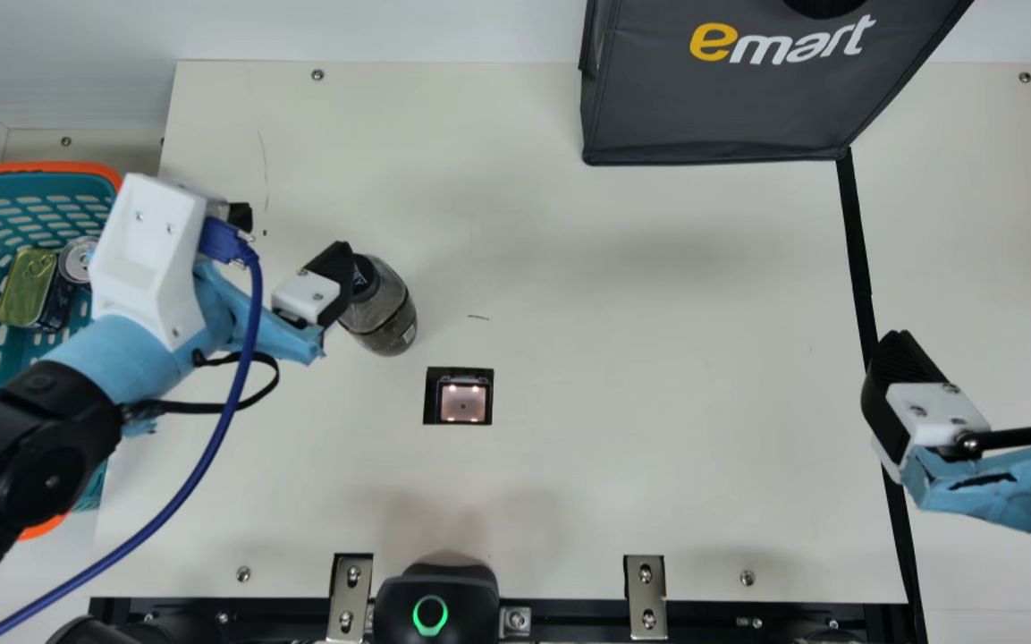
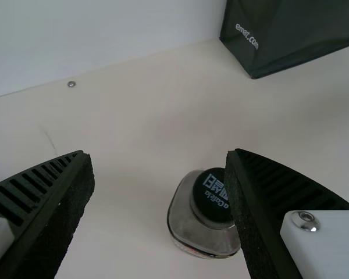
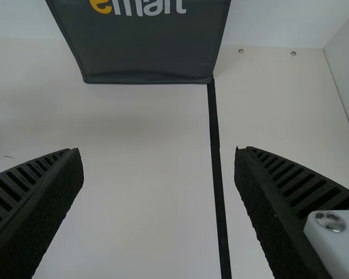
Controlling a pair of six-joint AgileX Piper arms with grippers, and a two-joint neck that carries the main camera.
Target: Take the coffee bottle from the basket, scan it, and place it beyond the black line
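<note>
The cream table (image 1: 622,465) bears the coffee bottle (image 1: 386,315), seemingly upright, near a square scanner window (image 1: 462,402), plus a dark bag (image 1: 712,107) at the far end of the black line (image 1: 858,255).

From where I'm standing, the main view is looking steeply down from high over the table (image 1: 569,501), taking in the basket (image 1: 32,167). Both wrist views are looking from closer in, slanting down toward the back wall (image 1: 390,31). All three are sharing the dark bag (image 1: 712,107); main and left are sharing the coffee bottle (image 1: 381,313), main and right the black line (image 1: 857,233).
</note>
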